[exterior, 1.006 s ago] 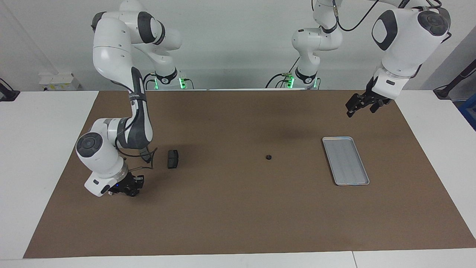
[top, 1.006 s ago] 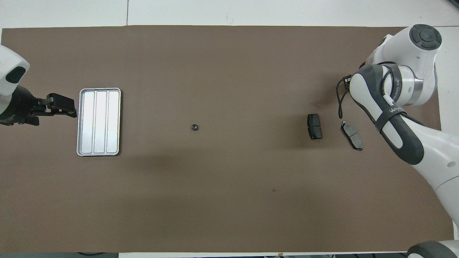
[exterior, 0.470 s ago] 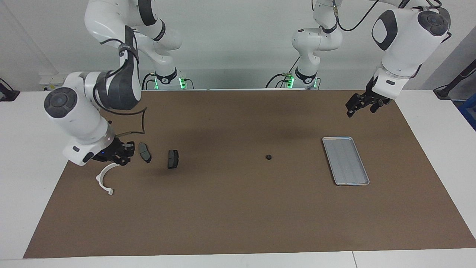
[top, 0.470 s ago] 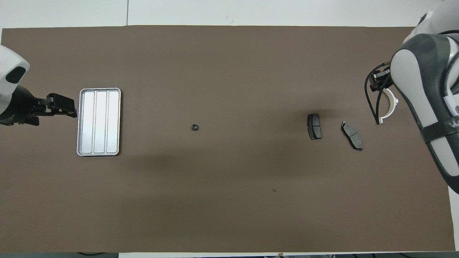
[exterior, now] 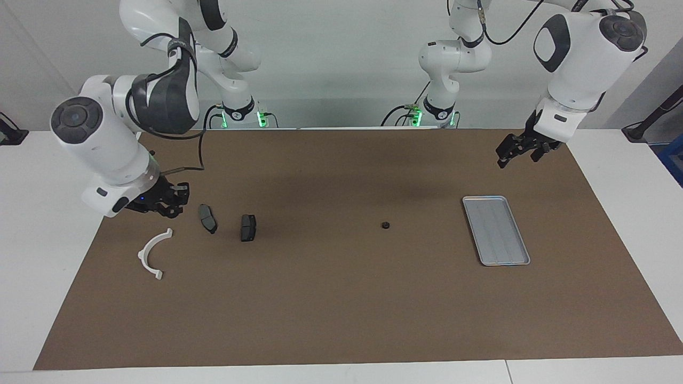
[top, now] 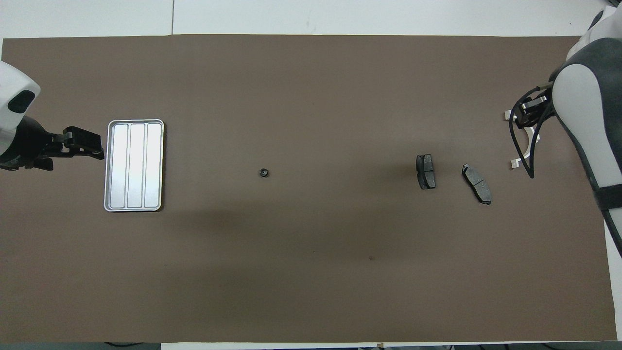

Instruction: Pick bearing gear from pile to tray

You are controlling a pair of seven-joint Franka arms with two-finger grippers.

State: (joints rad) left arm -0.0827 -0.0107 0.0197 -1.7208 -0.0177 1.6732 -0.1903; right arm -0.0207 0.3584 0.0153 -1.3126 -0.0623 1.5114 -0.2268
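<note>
One small black bearing gear point(exterior: 384, 225) mid-mat, well apart from both grippers, right gripper point(exterior: 169, 201) and left gripper point(exterior: 520, 150), finger state unclear.

Your right gripper point(exterior: 169, 201) hangs high over the mat point(exterior: 331, 298) at the right arm's end, its arm bent down from a raised elbow. Your left gripper point(exterior: 516, 149) waits in the air over the mat's edge at the left arm's end.
</note>
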